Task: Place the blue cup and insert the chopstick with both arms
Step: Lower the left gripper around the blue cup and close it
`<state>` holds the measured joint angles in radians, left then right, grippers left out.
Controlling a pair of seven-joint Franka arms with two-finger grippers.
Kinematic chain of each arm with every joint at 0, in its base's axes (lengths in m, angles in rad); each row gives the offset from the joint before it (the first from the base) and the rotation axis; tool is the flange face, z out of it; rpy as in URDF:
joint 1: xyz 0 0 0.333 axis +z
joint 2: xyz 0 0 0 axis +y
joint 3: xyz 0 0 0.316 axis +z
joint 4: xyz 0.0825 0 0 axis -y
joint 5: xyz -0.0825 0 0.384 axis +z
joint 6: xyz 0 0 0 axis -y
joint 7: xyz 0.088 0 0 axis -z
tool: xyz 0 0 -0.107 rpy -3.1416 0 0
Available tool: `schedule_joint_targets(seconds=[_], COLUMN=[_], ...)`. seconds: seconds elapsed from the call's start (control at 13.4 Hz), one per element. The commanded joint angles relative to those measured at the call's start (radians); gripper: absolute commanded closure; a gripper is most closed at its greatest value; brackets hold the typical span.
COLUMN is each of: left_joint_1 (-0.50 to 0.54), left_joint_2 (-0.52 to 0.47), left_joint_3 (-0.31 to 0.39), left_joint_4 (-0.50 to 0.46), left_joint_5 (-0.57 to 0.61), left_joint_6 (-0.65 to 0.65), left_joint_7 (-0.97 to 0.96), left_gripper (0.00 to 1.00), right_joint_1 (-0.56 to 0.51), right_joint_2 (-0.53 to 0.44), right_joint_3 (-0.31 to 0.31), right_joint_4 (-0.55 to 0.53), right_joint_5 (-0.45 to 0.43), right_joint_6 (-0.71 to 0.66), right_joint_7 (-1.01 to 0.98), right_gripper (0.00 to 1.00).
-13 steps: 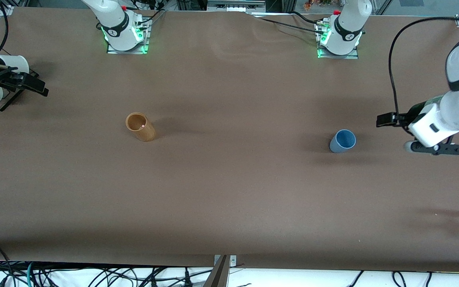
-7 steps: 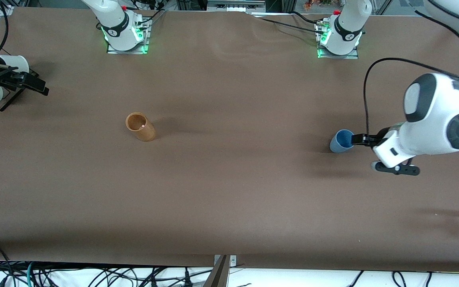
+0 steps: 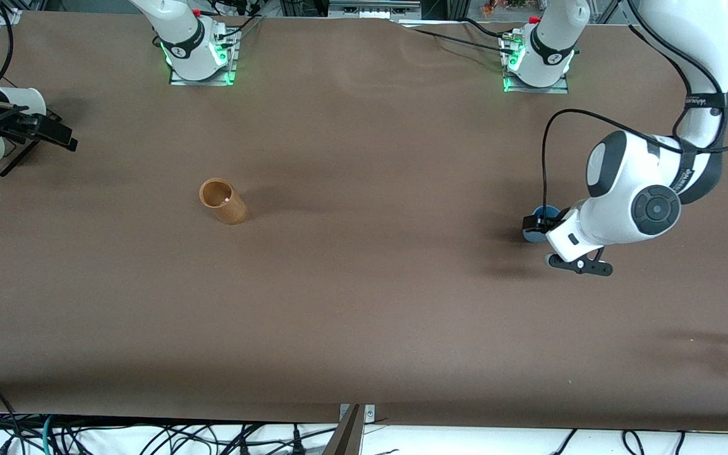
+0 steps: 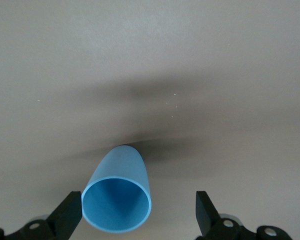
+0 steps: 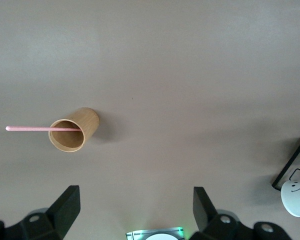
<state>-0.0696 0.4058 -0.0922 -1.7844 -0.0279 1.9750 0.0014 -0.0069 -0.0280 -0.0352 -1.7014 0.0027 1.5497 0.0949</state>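
My left pincer (image 4: 140,220) is spread wide and hangs low over the blue cup (image 4: 117,197), one finger on each side and neither touching. The cup stands upright on the worktop (image 3: 370,284) toward the left arm's end; it is not yet gripped, so placing is still to do. My right pincer (image 5: 135,215), also wide and empty, waits high over the right arm's end. The chopstick (image 5: 42,129) leans in the tan holder (image 3: 223,201); I judge both steps outstanding.
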Motion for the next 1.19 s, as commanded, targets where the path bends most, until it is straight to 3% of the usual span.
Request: schedule_joint_targets(seconds=[0.0, 0.82, 0.9, 1.04, 1.12], left_joint_1=[-0.013, -0.029, -0.029, -0.027, -0.027], left_joint_2=[-0.07, -0.124, -0.119, -0.119, -0.119], left_joint_3=[0.005, 0.006, 0.006, 0.008, 0.008], left_joint_4=[-0.127, -0.401, -0.405, -0.403, -0.401], left_joint_5=[-0.006, -0.006, -0.007, -0.007, -0.007], left_joint_6=[0.086, 0.404, 0.416, 0.415, 0.41], left_joint_7=[-0.017, -0.034, -0.034, -0.055, -0.102], left_gripper=[0.0, 0.0, 0.09, 0.71, 0.96], right_joint_1=[0.001, 0.001, 0.001, 0.001, 0.001], right_joint_2=[-0.001, -0.001, -0.001, -0.001, -0.001], right_joint_3=[-0.003, -0.003, -0.003, -0.002, -0.003], right_joint_4=[0.013, 0.013, 0.013, 0.013, 0.013], right_joint_5=[0.014, 0.014, 0.014, 0.014, 0.014], right_joint_6=[-0.016, -0.016, -0.016, -0.016, -0.016], right_joint_7=[-0.011, -0.011, -0.011, -0.011, -0.011], right_gripper=[0.0, 0.0, 0.0, 0.0, 0.0])
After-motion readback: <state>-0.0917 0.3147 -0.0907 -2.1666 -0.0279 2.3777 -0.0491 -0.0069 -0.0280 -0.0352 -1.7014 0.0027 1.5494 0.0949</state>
